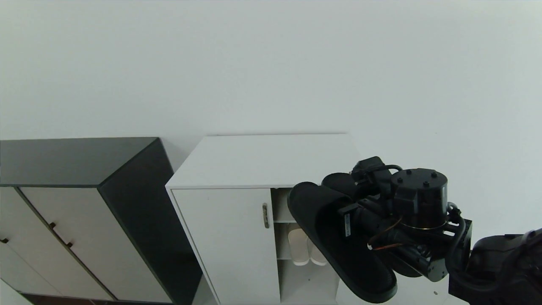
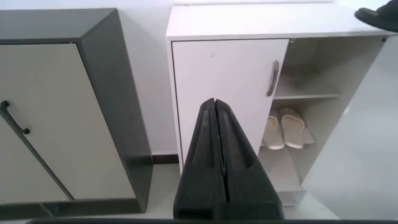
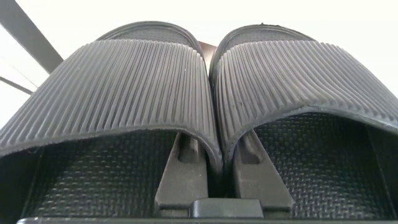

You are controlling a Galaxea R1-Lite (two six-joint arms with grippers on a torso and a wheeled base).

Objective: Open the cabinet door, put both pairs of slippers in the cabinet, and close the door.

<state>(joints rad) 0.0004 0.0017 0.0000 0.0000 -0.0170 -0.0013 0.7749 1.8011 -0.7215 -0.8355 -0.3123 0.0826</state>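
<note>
Up at the open right half of the white cabinet (image 1: 262, 163), you have the right gripper (image 3: 214, 158) clamped on the black slippers (image 1: 338, 237), which hang tilted across the opening in the head view; your right wrist view adds the grip itself, one of the fingers (image 3: 180, 171) under each ribbed strap, pinching the two inner edges together. Your left wrist view gives you the left gripper (image 2: 215, 112) pressed together on nothing before the closed left door (image 2: 230, 68); it also shows the white slippers (image 2: 287, 127) side by side on the middle shelf
</note>
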